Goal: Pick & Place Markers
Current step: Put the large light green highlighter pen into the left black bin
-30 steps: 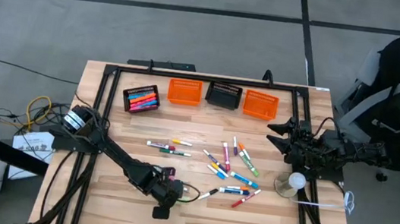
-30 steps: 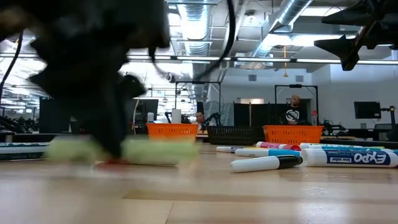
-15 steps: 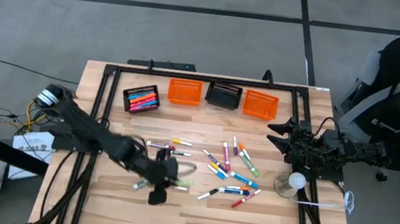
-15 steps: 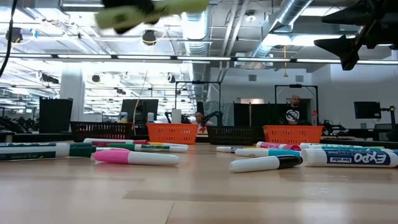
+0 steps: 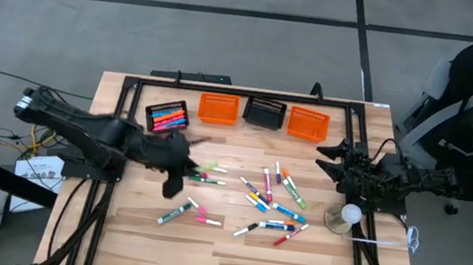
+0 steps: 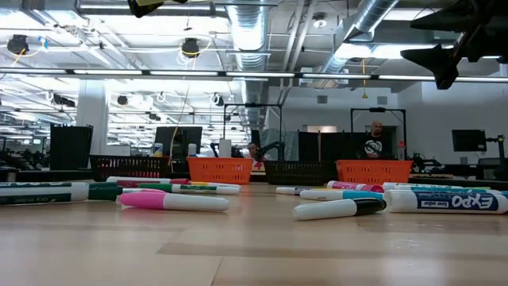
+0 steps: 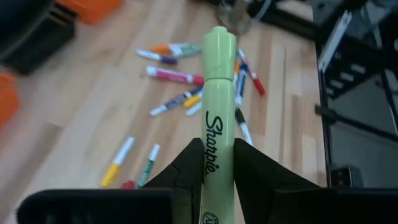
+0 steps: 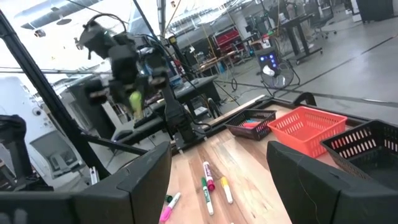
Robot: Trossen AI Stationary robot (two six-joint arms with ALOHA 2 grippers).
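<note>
High camera looking straight down over the whole counter (image 5: pixel 231 250). Low camera sitting at counter level, facing the orange baskets (image 6: pixel 220 168). Wrist cameras looking along each arm; all are sharing the scattered markers (image 5: pixel 269 200).

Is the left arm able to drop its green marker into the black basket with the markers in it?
Probably yes. The left pincer holds the green Sharpie raised beside that black basket, with nothing between them.

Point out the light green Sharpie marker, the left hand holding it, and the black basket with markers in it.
light green Sharpie marker (image 7: pixel 218 93): left wrist view, mid barrel.
left hand (image 7: pixel 219 163): left wrist view, between fingertips.
black basket (image 5: pixel 152 108): high view, rim.
</note>
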